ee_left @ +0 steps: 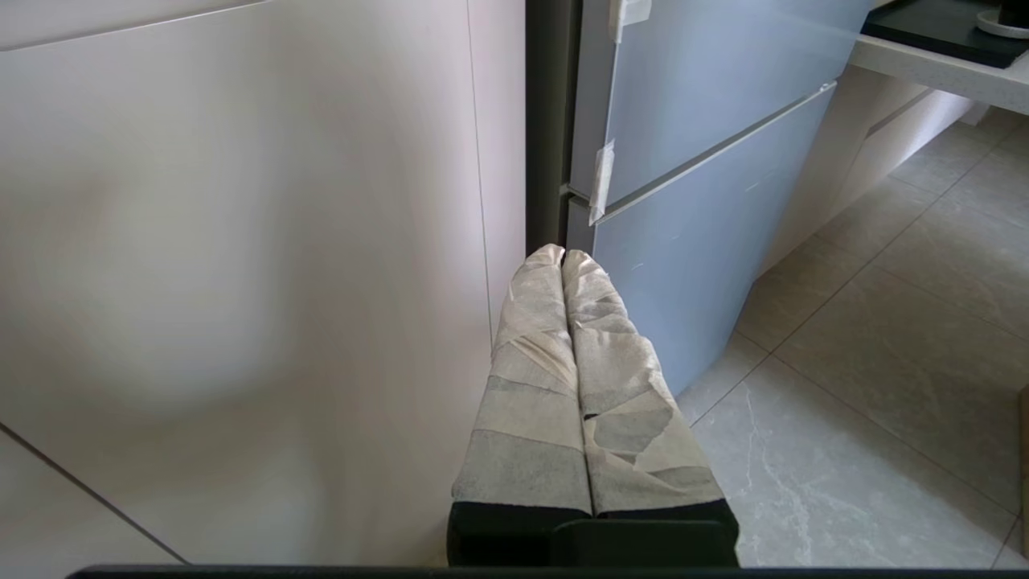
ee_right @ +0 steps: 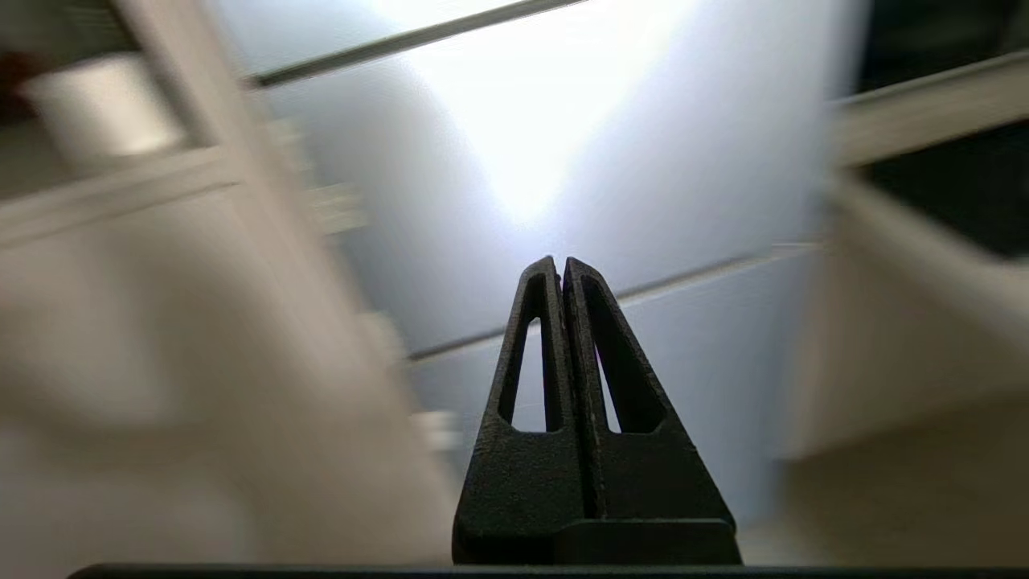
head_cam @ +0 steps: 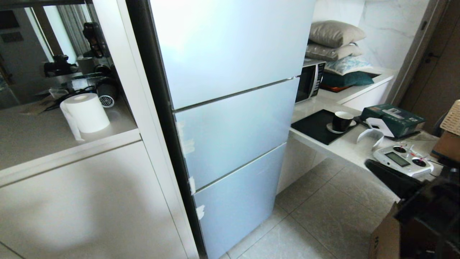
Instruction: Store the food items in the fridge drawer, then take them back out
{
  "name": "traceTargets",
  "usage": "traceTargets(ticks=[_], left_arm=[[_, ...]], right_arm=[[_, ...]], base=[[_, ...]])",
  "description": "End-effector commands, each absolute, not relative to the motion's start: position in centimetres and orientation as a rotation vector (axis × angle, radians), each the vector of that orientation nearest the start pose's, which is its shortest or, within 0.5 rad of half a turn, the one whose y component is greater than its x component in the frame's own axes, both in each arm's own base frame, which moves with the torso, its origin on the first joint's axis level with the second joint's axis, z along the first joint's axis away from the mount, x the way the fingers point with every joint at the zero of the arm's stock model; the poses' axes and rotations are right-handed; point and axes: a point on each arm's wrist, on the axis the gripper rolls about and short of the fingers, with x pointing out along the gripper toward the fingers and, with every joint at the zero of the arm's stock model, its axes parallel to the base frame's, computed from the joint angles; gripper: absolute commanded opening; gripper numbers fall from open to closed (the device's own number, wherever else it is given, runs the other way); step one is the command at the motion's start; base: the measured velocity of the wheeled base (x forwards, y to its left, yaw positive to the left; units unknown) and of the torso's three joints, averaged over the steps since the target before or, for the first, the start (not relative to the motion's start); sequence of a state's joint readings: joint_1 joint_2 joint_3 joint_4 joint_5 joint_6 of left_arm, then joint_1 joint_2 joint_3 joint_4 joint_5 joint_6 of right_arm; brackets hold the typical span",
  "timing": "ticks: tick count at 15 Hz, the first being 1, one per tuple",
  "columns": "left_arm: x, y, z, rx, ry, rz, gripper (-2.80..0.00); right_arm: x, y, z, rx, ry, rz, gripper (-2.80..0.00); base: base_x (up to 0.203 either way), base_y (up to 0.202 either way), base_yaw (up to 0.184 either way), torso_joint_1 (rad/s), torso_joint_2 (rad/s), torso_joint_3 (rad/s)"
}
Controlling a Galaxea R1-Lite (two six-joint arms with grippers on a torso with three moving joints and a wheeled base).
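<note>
The fridge [head_cam: 230, 126] stands closed, its three pale blue doors shut flush. The fridge drawer and the food items are hidden. My right gripper [ee_right: 560, 261] is shut and empty, and it points at the fridge's middle door [ee_right: 563, 145]. In the head view the right gripper [head_cam: 372, 166] shows as a dark blurred shape at the lower right, in front of the counter. My left gripper [ee_left: 563, 253], with tape-wrapped fingers, is shut and empty. It hangs low by the seam between the white cabinet [ee_left: 241, 281] and the fridge's lowest door [ee_left: 683, 265].
A white cabinet [head_cam: 72, 201] with a paper roll [head_cam: 86, 112] on its shelf flanks the fridge on the left. On the right are a counter with a black tray [head_cam: 312, 126], a cup [head_cam: 341, 120], a remote controller [head_cam: 402, 158] and a microwave [head_cam: 311, 81]. A cardboard box [head_cam: 384, 237] stands on the tiled floor.
</note>
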State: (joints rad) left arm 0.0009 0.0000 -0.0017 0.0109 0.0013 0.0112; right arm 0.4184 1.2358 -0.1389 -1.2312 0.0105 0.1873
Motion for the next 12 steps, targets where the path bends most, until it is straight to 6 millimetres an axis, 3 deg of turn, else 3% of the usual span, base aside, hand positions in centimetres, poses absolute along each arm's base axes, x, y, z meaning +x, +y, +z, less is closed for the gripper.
traceTargets(ticks=[1, 3, 6, 12], left_arm=[[-2.3, 0.0, 7.5, 0.011, 0.011, 0.003, -2.8], [-2.3, 0.0, 7.5, 0.011, 0.011, 0.003, -2.8], [-2.3, 0.0, 7.5, 0.011, 0.011, 0.003, -2.8], [-2.3, 0.0, 7.5, 0.011, 0.011, 0.003, -2.8]], right_arm=[[8.8, 3.4, 18.3, 0.183, -0.22, 0.278, -2.8], [6.8, 2.1, 17.3, 0.139, -0.183, 0.14, -2.8], [4.2, 0.6, 13.7, 0.053, -0.001, 0.032, -2.8], [-0.5, -0.1, 9.2, -0.104, 0.079, 0.034, -2.8]], base=[[0.0, 0.0, 0.0, 0.0, 0.0, 0.0], [0.0, 0.0, 0.0, 0.0, 0.0, 0.0], [0.0, 0.0, 0.0, 0.0, 0.0, 0.0], [0.0, 0.0, 0.0, 0.0, 0.0, 0.0]])
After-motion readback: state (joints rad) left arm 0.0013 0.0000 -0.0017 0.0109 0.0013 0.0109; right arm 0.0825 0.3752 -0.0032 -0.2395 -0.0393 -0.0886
